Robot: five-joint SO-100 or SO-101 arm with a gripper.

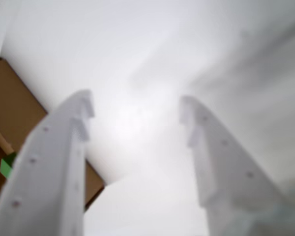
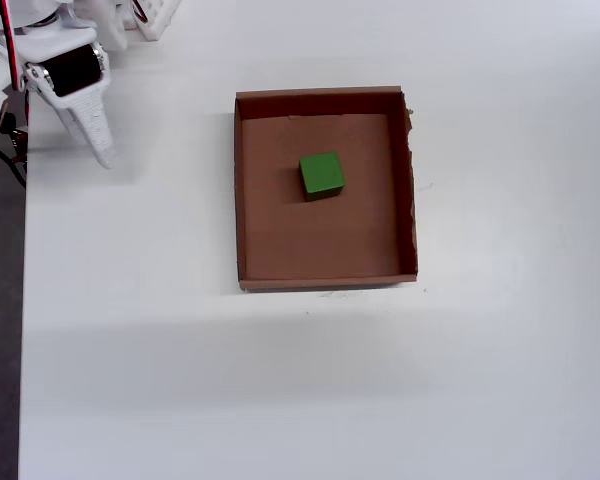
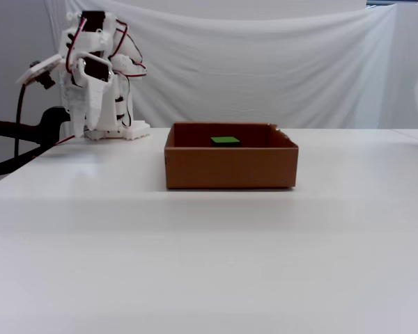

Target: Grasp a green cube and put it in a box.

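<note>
Cardboard box (image 2: 325, 280) sits on the white surface (image 2: 180, 380) with the green cube (image 2: 321, 174) resting on its floor, a little toward the far wall and near the middle from side to side in the overhead view. The cube is turned slightly, so its edges are not quite square with the box walls; being equal on all sides, it has no long axis. The box is nearly square, its ragged wall on the right in the overhead view. In the fixed view only the cube's top (image 3: 226, 140) shows above the front wall (image 3: 230, 167). The arm (image 3: 94, 76) is folded back at the upper left of the overhead view, well apart from the box, its fingers (image 2: 95, 135) pointing down over bare surface. In the wrist view the two white fingers (image 1: 137, 110) are spread wide with nothing between them, and a corner of the box (image 1: 14, 108) with a sliver of green (image 1: 7, 164) shows at the left edge.
</note>
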